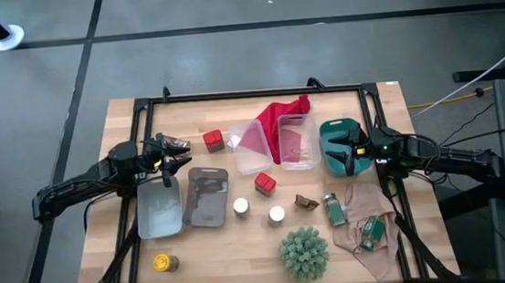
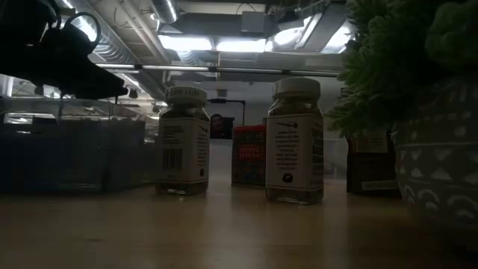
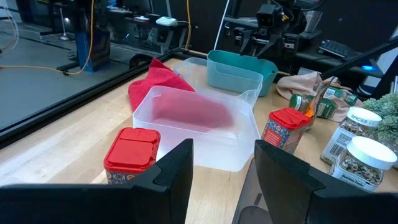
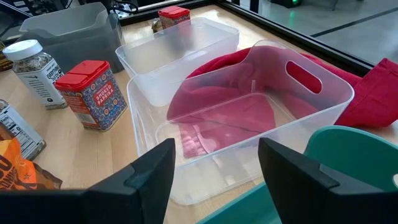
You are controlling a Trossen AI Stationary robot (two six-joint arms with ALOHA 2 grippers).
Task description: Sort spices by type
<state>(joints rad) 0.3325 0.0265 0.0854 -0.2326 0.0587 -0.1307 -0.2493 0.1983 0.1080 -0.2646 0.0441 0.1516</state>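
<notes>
Left gripper (image 1: 178,156) hovers with fingers apart beside the red tin (image 1: 213,141) at the table's far left; right gripper (image 1: 352,147), also spread, waits over the teal bin (image 1: 330,132). Looks light, rigid and slick-sided — squeeze the flat walls below the lid.

My wooden tabletop (image 1: 207,255) carries two red tins (image 1: 213,141) (image 1: 265,183), two white-topped jars (image 1: 240,207) (image 1: 276,214), a yellow-capped jar (image 1: 162,262) near the front left, two grey bins (image 1: 159,209) (image 1: 206,198), two clear bins (image 1: 251,147) (image 1: 297,142) over a red cloth (image 1: 279,113), a teal bin (image 1: 337,147), a spiky green plant (image 1: 304,253), and a tan cloth (image 1: 358,213) bearing green-labelled jars (image 1: 334,209).
</notes>
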